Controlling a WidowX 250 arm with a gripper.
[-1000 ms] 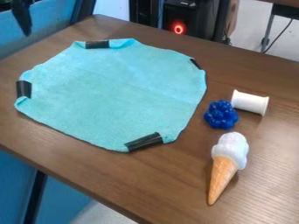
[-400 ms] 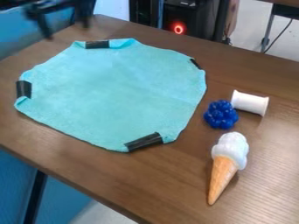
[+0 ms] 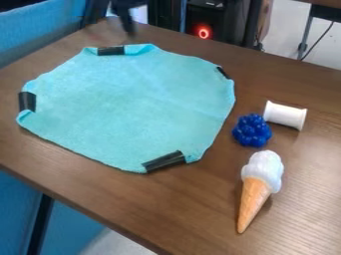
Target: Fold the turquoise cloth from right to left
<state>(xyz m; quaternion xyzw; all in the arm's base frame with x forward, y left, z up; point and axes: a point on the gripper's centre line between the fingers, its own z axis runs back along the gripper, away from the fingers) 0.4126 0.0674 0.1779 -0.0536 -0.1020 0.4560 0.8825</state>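
Hand (image 3: 126, 31) near one cloth (image 3: 130, 102), four tape strips (image 3: 164, 162)

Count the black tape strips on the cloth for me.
4 on the cloth, as the camera sees it: a top strip, a left strip, a bottom strip and an upper-right strip.

The brown wood-grain counter (image 3: 166, 209) is set at a slant, and a soft sheen is cast across its right side. It is bordered at the upper left by a blue panel (image 3: 40, 32). Behind it, a red ring (image 3: 204, 32) is lit on a dark case (image 3: 223, 17). Pale floor (image 3: 283, 37) is seen at the upper right, where another table (image 3: 326, 11) is partly shown, with a black cable (image 3: 319, 40) hung nearby.
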